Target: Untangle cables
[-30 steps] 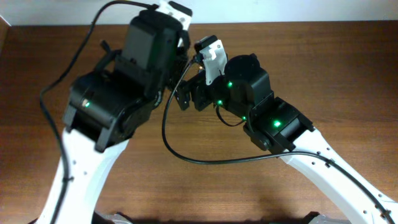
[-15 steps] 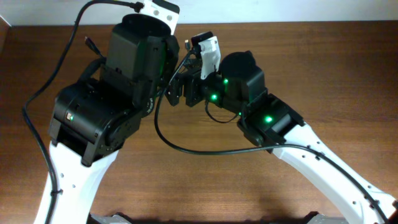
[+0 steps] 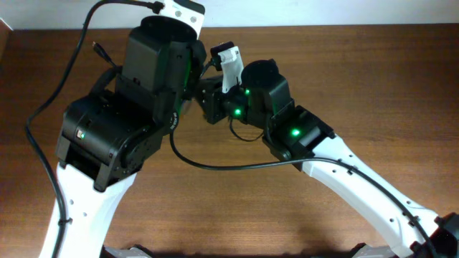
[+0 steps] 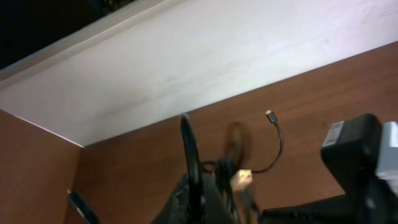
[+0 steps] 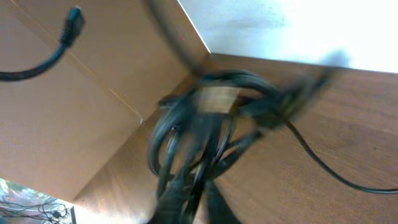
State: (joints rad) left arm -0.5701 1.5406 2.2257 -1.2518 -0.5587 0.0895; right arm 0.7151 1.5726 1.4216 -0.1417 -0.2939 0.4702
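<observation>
The cables [image 5: 180, 124] are seen bunched in a blurred coil between the left arm [image 3: 136, 107] and right arm [image 3: 287, 129] over the counter [image 3: 380, 86], and whether either arm's jaws are pinching them cannot be told.

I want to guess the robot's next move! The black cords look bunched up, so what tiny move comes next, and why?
Probably draw the right arm slowly away from the left arm. The cables sit in one looped bunch close to both, with one plug end trailing free, so a gentle pull might open the loops.
</observation>
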